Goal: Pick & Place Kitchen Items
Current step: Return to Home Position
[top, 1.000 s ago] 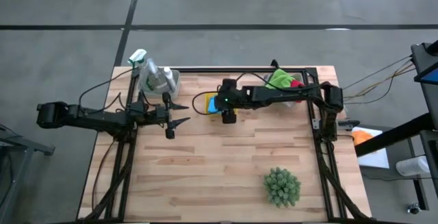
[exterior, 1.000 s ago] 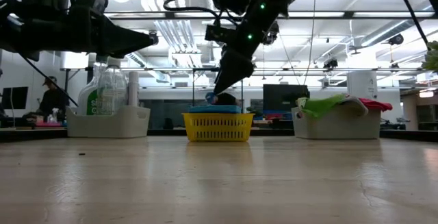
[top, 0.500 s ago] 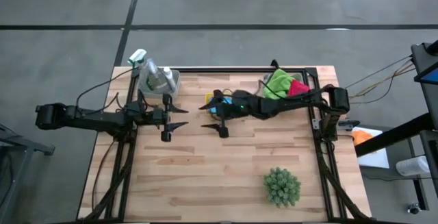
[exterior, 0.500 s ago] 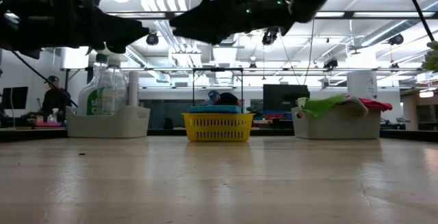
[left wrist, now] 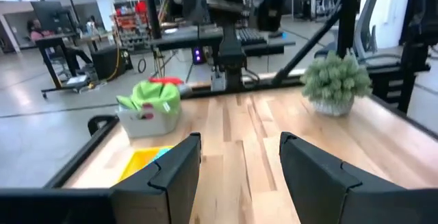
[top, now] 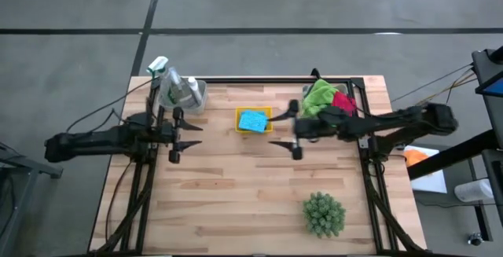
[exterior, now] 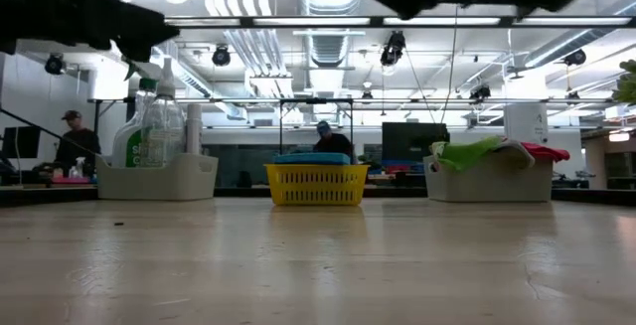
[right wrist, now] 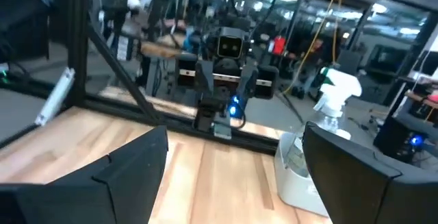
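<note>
The left pincer (top: 189, 134) hangs over the bench (top: 236, 202) near its left edge, fingers spread wide and holding nothing. In the left wrist view the two dark fingers (left wrist: 171, 176) stand well apart, with bare wood between them. The right pincer (top: 281, 130) hovers over the middle of the bench, a little toward the far edge. It is also wide and empty, and the right wrist view shows its fingers (right wrist: 102, 176) far apart.

A blue sponge (top: 253, 120) lies in the yellow tray (top: 239, 112), which sits at the middle of the far edge, between the two pincers and touching neither. From bench height the blue sponge (exterior: 313, 157) shows just above the rim of the yellow tray (exterior: 316, 183).

At the far left corner stands the left white bin (top: 200, 92). It holds the spray bottle (top: 161, 67) with its white trigger and the white bottle (top: 192, 88), both upright. Toward the far right corner, the right white bin (exterior: 487, 181) holds a green cloth (top: 318, 96) and a red cloth (top: 343, 101), heaped side by side above its rim.

A spiky green plant (top: 324, 214) sits near the near right corner, well apart from everything else. In the room beyond the bench, one person (exterior: 75, 141) is at a desk on the left, and another person's head (exterior: 324, 128) shows behind the tray.
</note>
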Robot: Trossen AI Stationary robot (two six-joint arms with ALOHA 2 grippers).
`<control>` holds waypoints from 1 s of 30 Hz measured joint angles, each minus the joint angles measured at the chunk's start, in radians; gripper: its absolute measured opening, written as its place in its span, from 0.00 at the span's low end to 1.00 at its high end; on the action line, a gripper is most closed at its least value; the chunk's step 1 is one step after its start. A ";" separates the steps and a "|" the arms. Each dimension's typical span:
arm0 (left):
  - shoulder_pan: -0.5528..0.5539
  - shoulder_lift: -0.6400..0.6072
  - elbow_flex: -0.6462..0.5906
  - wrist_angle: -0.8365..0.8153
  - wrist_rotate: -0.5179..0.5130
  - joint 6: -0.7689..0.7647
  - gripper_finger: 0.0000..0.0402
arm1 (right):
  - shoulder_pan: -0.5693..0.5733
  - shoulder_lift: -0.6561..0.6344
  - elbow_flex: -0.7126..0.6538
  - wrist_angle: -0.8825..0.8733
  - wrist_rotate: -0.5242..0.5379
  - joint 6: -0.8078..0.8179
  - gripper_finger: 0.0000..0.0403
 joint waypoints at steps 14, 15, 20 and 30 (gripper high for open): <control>-0.001 -0.080 -0.010 -0.069 0.000 -0.148 0.50 | 0.000 -0.330 -0.578 0.506 0.030 0.142 0.82; -0.001 -0.080 -0.016 -0.069 0.001 -0.172 0.50 | 0.000 -0.347 -0.602 0.507 0.031 0.129 0.82; -0.002 -0.078 -0.071 -0.035 0.000 -0.263 0.50 | -0.002 -0.419 -0.670 0.457 0.062 0.135 0.82; -0.001 -0.112 -0.150 0.069 0.072 -0.146 0.50 | -0.002 -0.636 -0.671 0.110 0.074 0.156 0.82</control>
